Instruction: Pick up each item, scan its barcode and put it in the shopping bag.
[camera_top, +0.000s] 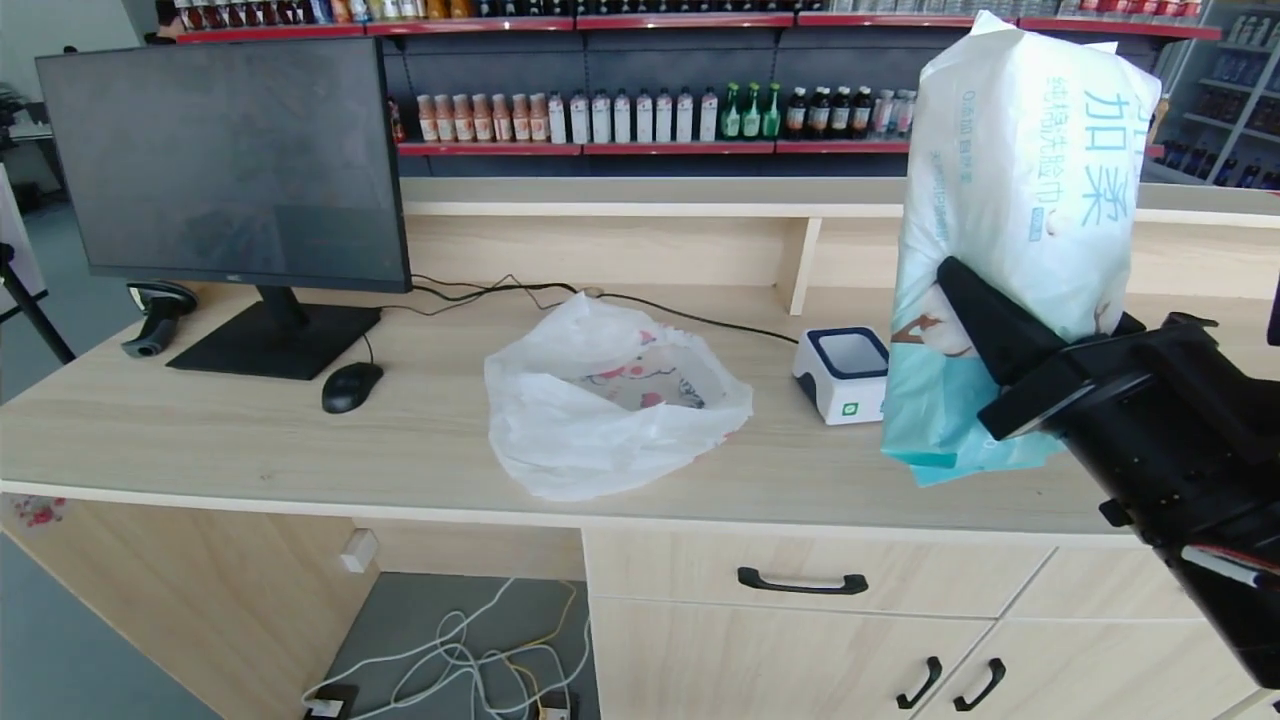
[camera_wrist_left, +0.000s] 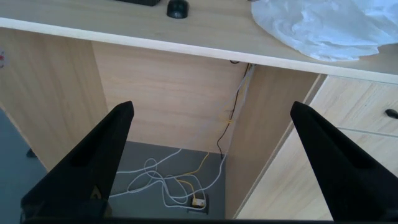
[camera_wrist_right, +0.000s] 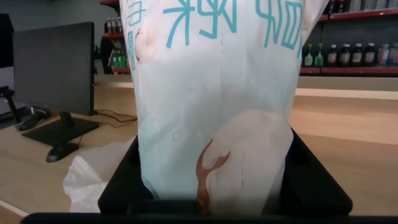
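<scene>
My right gripper (camera_top: 1030, 335) is shut on a tall white and teal tissue pack (camera_top: 1010, 230), holding it upright above the counter's right side, just right of the small white barcode scanner (camera_top: 842, 375). In the right wrist view the tissue pack (camera_wrist_right: 217, 106) stands between the two black fingers (camera_wrist_right: 121, 180). A white plastic shopping bag (camera_top: 600, 400) lies open on the counter's middle with nothing inside. My left gripper (camera_wrist_left: 211, 162) is open, hanging below the counter's edge in front of the knee space, with the shopping bag (camera_wrist_left: 323, 28) up on the counter beyond it.
A monitor (camera_top: 230, 160) stands at the counter's left with a mouse (camera_top: 351, 386) and a handheld scanner (camera_top: 155, 320) nearby. A cable (camera_top: 690, 318) runs behind the bag. Drawers (camera_top: 800, 580) sit below the counter; loose cords (camera_wrist_left: 180, 180) lie on the floor.
</scene>
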